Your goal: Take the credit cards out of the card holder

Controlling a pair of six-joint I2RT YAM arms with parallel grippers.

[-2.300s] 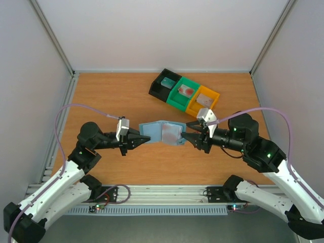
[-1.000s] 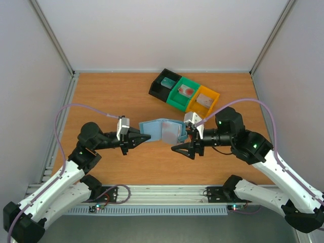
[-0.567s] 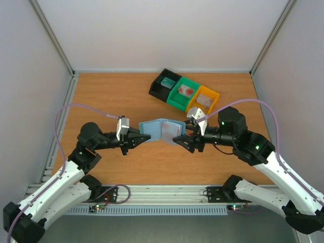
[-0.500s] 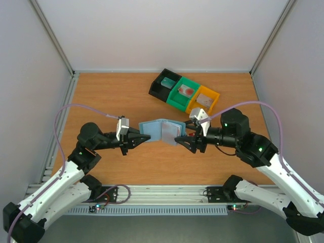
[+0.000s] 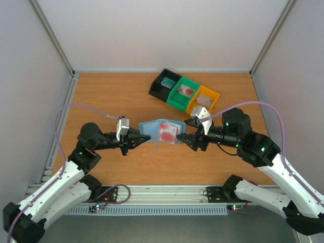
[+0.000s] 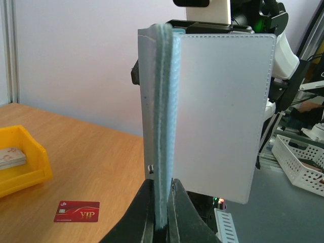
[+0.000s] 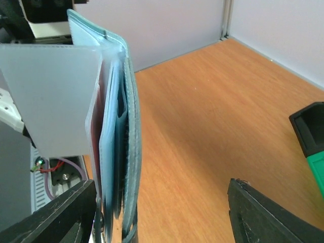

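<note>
The wooden table (image 5: 111, 101) carries a row of three bins at its far right: a black bin (image 5: 154, 90), a green bin (image 5: 174, 102) and an orange bin (image 5: 215, 96). Each has something flat in it, a teal card (image 5: 167, 81) in the black one, and what lies in the other two is too small to name. The light blue card holder (image 5: 151, 128) is held up off the wood at mid-table, standing on edge and opened like a book. The left gripper (image 6: 161, 195) is clamped tight on its left edge. The right gripper (image 5: 188, 138) sits at the holder's right edge with its jaws spread wide and that edge between them. A red card (image 6: 77, 211) marked VIP lies flat on the table near the orange bin. A dark red card (image 7: 95, 121) shows inside a pocket behind a clear sleeve. So the job looks partly done: some cards are out, and at least one is left to pull.
</note>
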